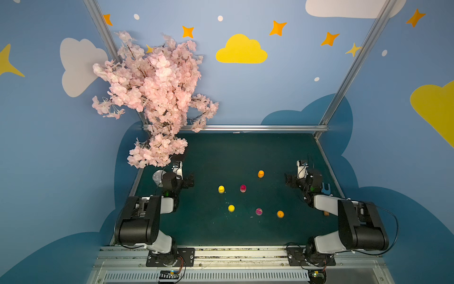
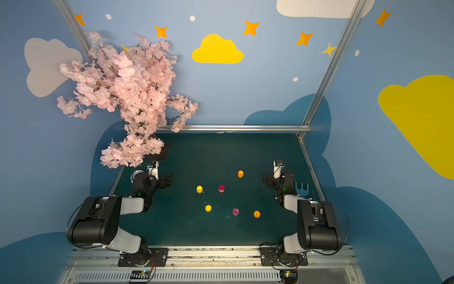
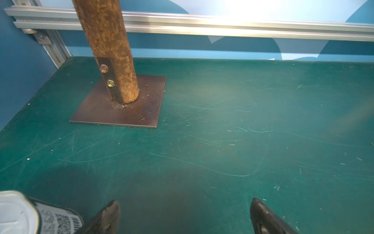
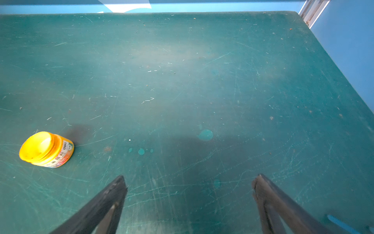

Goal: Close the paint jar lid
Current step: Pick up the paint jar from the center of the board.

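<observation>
**Desk stock: three paint jars, three lids, both jaws empty**

- Desk (image 1: 245, 152): green and scratched, with blue walls around it.
- Back row, in both top views, all upright:
  - Yellow jar (image 1: 221, 189).
  - Magenta jar (image 1: 243, 188), near the yellow jar.
  - Orange jar (image 1: 261, 174), farther back and toward the right arm. The right wrist view shows it upright and labelled; whether it is capped cannot be told.
- Front row, flatter, apparently loose lids:
  - Yellow lid (image 1: 231, 208).
  - Magenta lid (image 1: 259, 211).
  - Orange lid (image 1: 280, 214).
  - Each lies apart from the jars, and none touch.
- Left jaws: wide apart with nothing between them. They sit low over bare desk at the left side, near the plate (image 3: 121, 109) that carries the tree (image 1: 152, 98).
- Right jaws: wide apart with nothing between them, over bare desk at the right side. The orange jar is the nearest item, well apart and off to one side.
- Blue fork (image 1: 326, 188): lies flat at the desk's right edge, just beside the right arm.
</observation>
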